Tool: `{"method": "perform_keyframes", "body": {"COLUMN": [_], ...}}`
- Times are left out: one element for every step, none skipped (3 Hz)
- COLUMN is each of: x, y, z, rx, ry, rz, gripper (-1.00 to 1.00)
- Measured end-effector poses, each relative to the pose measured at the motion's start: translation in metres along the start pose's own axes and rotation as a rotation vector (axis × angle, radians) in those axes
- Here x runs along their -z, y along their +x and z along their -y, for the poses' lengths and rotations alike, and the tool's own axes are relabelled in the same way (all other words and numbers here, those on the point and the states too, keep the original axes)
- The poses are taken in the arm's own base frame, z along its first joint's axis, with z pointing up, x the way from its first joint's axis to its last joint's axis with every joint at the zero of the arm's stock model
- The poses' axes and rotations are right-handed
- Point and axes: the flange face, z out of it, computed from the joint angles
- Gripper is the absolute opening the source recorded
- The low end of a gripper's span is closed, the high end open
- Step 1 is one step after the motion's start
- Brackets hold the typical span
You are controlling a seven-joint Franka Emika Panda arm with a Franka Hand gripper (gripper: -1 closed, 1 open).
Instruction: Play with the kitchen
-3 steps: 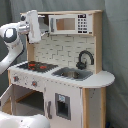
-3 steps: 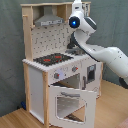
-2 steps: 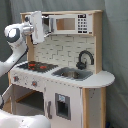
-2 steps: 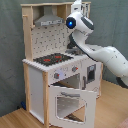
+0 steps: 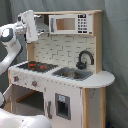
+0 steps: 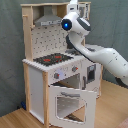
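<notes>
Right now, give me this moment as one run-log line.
arm: raised by the grey hood | gripper: up at the kitchen's top, holding nothing visible | oven door: hanging open | hob: bare

Grey curtain backdrop behind, wood floor below

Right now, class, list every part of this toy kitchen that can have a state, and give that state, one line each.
Oven door: open.
Microwave door: closed.
Hob: nothing standing on it.
Sink: contents unclear.
Faucet: upright, spout arched over the sink.
Dark panel below the sink: closed.
Gripper: raised beside the hood.
</notes>
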Motion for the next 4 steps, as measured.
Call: {"method": "perform_keyframes", "body": {"x": [0.000,-0.003,-0.004,-0.008], "y": [0.017,0.024,0.026,0.032], "z": [0.019,0.026,0.028,0.034], "rx": [0.005,0.008,0.008,0.013], "ry": [-0.014,-0.020,-0.023,-0.031], "rz": [-0.031,-0.040,-0.043,-0.051], "gripper": [1.00,1.00,-1.00,-1.00]}}
